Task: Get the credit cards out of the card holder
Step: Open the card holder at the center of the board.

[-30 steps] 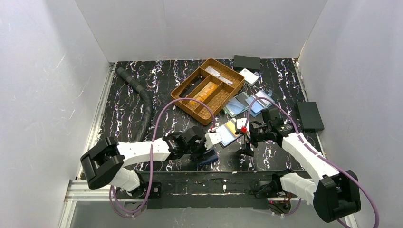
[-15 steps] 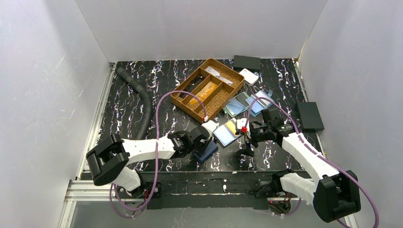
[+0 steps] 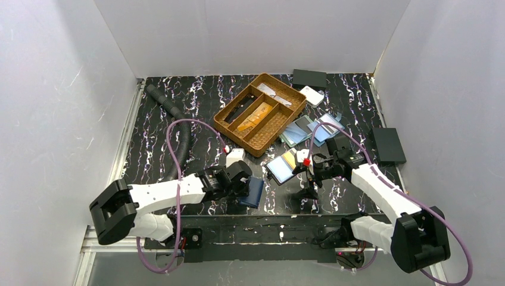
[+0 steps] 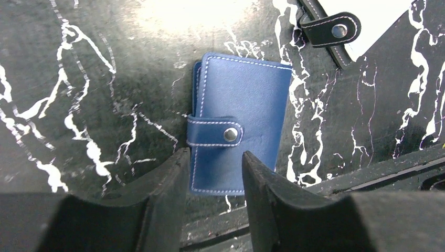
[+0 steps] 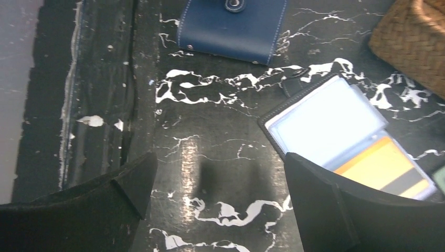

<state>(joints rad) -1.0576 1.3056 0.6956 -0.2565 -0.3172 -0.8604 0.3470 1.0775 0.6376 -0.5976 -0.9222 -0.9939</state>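
An open card holder (image 3: 283, 167) lies flat at mid-table, showing clear sleeves (image 5: 325, 123) and a yellow-orange credit card (image 5: 383, 165) in its far pocket. Its black snap strap (image 4: 328, 31) shows in the left wrist view. A closed blue card holder (image 3: 253, 192) with a snap tab (image 4: 239, 131) lies flat near the front edge. My left gripper (image 4: 215, 155) is open just above its near end, holding nothing. My right gripper (image 5: 219, 160) is wide open over bare table, its right finger (image 5: 320, 205) next to the open holder's near corner.
A wicker tray (image 3: 262, 113) stands behind the holders. More blue-grey sleeves (image 3: 309, 128) lie to its right. A black hose (image 3: 178, 128) runs along the left. Black boxes (image 3: 388, 145) (image 3: 309, 77) and a white item (image 3: 312, 95) sit at the right and back.
The closed blue holder already lay flat; it has since been turned and shifted left, and my left gripper has drawn back left. The right arm has barely moved.
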